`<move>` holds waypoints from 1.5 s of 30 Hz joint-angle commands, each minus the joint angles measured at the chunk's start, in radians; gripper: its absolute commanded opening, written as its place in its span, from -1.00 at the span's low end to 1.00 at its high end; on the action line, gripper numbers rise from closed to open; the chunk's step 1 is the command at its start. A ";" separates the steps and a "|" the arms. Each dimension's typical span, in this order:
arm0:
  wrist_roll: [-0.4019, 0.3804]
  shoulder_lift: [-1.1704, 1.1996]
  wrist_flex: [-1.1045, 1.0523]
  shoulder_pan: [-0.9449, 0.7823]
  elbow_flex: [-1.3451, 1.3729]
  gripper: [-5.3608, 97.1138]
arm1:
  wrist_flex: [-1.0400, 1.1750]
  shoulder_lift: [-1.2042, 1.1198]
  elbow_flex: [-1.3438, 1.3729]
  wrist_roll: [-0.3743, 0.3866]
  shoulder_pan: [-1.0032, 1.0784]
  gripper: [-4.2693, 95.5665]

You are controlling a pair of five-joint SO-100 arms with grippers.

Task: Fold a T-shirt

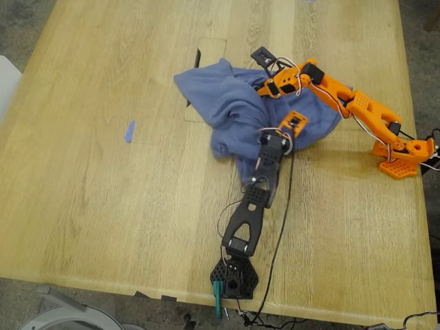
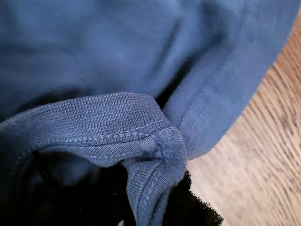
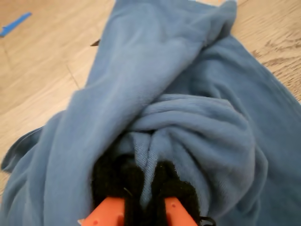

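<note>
Nearest the lens in the first wrist view, you see a ribbed, double-stitched hem of the T-shirt (image 2: 117,127) draped over the black body of my first gripper (image 2: 141,209). The cloth hides its jaws, so you cannot tell how they stand. My second gripper (image 3: 143,193) is closed on the T-shirt, with a thick roll of blue cloth pinched between its black-padded orange fingers (image 3: 171,188). The rest of the T-shirt spreads away ahead of that gripper. In the exterior view the T-shirt (image 1: 230,103) is a crumpled heap with no print showing. Its long axis runs across the table (image 1: 103,206) from a loose corner at the exterior view's left to the orange arm (image 1: 357,106) on the right. A narrower tail trails down beside the black arm (image 1: 251,199). Beyond the heap's far corner from my second gripper lie a rectangular cutout (image 1: 206,51) in the tabletop and a strip of blue tape (image 1: 129,130). Bare wood stretches wide on that side. Behind the orange arm's base the table edge is close.
</note>
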 commanded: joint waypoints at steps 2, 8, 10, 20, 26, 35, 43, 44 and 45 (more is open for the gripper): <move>-0.002 0.339 0.009 -0.100 -0.031 -0.90 | 0.025 0.163 -0.023 -0.012 -0.029 -0.91; 0.000 0.522 0.060 -0.158 -0.032 -0.90 | 0.077 0.264 -0.023 -0.021 -0.055 -0.91; 0.002 0.568 0.074 -0.164 -0.032 -0.90 | 0.087 0.290 -0.023 -0.028 -0.054 -0.91; 0.002 0.715 0.074 -0.143 -0.034 -0.90 | 0.018 0.393 -0.023 -0.035 -0.089 -0.91; 0.002 0.842 0.066 -0.140 -0.035 -0.90 | -0.044 0.466 -0.023 -0.049 -0.095 -0.91; 0.012 0.983 0.061 -0.138 -0.035 -0.90 | -0.089 0.574 -0.023 -0.055 -0.087 -0.91; 0.017 1.065 -0.057 -0.138 -0.037 -0.90 | -0.144 0.637 -0.023 -0.066 -0.061 -0.91; 0.017 1.074 -0.072 -0.137 -0.037 -0.90 | -0.158 0.641 -0.023 -0.069 -0.060 -0.91; 0.018 1.085 -0.081 -0.137 -0.037 -0.90 | -0.172 0.647 -0.023 -0.069 -0.060 -0.91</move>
